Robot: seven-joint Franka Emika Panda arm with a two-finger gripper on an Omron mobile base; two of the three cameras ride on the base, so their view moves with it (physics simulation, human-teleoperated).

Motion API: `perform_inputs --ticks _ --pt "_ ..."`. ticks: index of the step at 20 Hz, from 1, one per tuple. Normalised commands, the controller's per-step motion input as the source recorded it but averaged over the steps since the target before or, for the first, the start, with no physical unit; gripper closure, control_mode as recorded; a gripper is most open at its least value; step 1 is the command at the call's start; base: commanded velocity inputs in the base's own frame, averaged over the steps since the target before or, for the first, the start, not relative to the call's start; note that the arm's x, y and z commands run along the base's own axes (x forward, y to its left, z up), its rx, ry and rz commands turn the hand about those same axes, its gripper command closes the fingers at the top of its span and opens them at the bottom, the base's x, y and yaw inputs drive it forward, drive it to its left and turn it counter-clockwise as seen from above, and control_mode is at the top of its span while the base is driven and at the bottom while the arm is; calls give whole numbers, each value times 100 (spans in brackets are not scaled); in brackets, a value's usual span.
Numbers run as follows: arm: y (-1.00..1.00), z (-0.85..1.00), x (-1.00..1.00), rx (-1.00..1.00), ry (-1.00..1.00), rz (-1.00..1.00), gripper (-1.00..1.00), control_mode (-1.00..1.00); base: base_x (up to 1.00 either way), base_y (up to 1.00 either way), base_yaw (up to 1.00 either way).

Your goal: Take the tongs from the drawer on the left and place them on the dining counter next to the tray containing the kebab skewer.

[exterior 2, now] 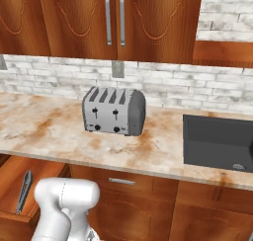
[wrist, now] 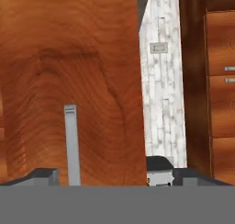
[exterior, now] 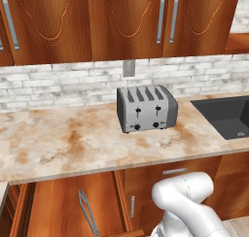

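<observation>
We see one pair of tongs (exterior: 88, 212) lying alone on the floor of the open drawer (exterior: 53, 207), which is pulled out below the wall counter (exterior: 63, 143) at the left. From the right base view the tongs (exterior 2: 23, 190) lie lengthwise, joined end toward the near side, apart from the drawer (exterior 2: 15, 178) walls. One toaster (exterior: 146, 108) with four slots stands on the counter, well to the right of and above the drawer, and one dark sink (exterior: 224, 115) sits at the far right. Just right of the open drawer we count one shut drawer front with a short silver bar handle (exterior: 174, 171). The hand view looks at the wooden front of the open drawer with one silver handle (wrist: 71, 142). The gripper (wrist: 110, 175) has its two fingertips set wide apart, open, holding nothing.
</observation>
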Motion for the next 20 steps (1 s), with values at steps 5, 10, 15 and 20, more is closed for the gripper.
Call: perform_inputs --ticks 5,10,15,20 --pt "-9 82 -70 5 0 0 -100 -100 0 0 0" --pt "-4 90 -50 5 -4 0 -100 -100 0 0 0" --pt "-13 85 -38 5 -8 0 -100 -100 0 0 0" --pt "-20 83 -16 5 0 0 -100 -100 0 0 0"
